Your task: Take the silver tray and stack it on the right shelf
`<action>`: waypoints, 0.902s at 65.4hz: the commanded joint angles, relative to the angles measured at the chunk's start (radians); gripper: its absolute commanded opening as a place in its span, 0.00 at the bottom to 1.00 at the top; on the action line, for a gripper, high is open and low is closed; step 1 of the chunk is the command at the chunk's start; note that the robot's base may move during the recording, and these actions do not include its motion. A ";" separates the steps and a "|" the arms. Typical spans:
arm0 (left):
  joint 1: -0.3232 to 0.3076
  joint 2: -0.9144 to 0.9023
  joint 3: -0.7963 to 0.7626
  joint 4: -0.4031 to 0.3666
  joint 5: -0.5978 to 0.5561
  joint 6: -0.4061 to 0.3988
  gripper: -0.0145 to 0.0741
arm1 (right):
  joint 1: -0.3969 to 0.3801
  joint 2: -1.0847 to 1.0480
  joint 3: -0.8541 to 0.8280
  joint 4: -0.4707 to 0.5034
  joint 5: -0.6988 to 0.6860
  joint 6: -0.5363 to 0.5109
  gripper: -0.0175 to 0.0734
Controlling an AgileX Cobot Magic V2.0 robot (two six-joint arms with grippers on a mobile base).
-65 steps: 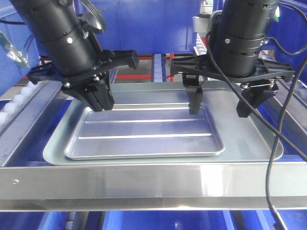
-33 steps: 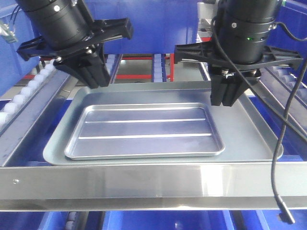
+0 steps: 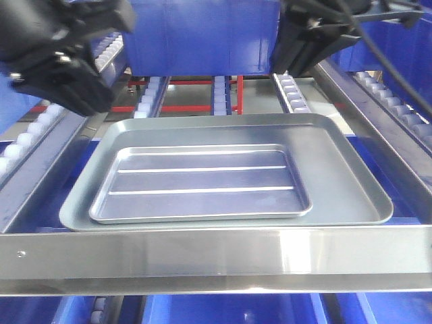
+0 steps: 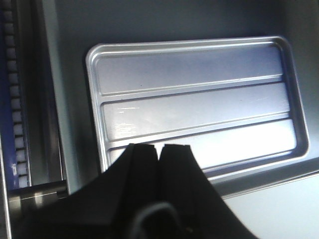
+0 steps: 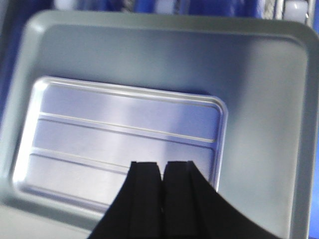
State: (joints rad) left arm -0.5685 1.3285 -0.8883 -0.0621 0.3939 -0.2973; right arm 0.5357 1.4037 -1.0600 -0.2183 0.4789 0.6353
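Note:
The silver tray [image 3: 202, 182] with two raised ribs lies flat inside a larger dull grey tray [image 3: 351, 169] on the shelf, behind its polished front bar [image 3: 216, 260]. My left gripper [image 3: 81, 94] hangs blurred above the shelf's left rail. My right gripper [image 3: 304, 47] is high at the back right. Neither touches the tray. In the left wrist view the left gripper [image 4: 159, 147] is shut and empty over the silver tray's [image 4: 194, 99] near rim. In the right wrist view the right gripper [image 5: 162, 163] is shut and empty above the silver tray [image 5: 124, 134].
White rollers [image 3: 27, 138] run along the left lane, with more at the back right [image 3: 293, 91]. Blue bins [image 3: 202, 34] stand behind the shelf, over a red bar [image 3: 189, 106]. The grey tray [image 5: 264, 99] has bare floor to the right of the silver tray.
Both arms have risen up and away from the silver tray, the left one also drifting leftward. The right jaws, open round the tray's corner a second ago, are shut. The tray has stayed put.

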 commanded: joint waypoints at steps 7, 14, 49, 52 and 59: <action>-0.002 -0.241 0.174 0.019 -0.283 -0.001 0.05 | 0.003 -0.239 0.219 -0.048 -0.273 -0.015 0.25; -0.002 -0.363 0.295 0.056 -0.394 -0.001 0.05 | 0.003 -0.367 0.366 -0.105 -0.384 -0.015 0.25; -0.002 -1.056 0.604 0.288 -0.380 -0.001 0.05 | 0.003 -0.940 0.775 -0.258 -0.521 -0.015 0.25; -0.002 -1.085 0.604 0.288 -0.359 -0.001 0.05 | 0.003 -0.944 0.775 -0.258 -0.521 -0.015 0.25; -0.002 -1.117 0.604 0.289 -0.354 -0.001 0.05 | 0.003 -0.944 0.775 -0.258 -0.521 -0.015 0.25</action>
State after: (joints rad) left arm -0.5685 0.2133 -0.2550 0.2223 0.1091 -0.2973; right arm 0.5383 0.4591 -0.2574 -0.4577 0.0395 0.6297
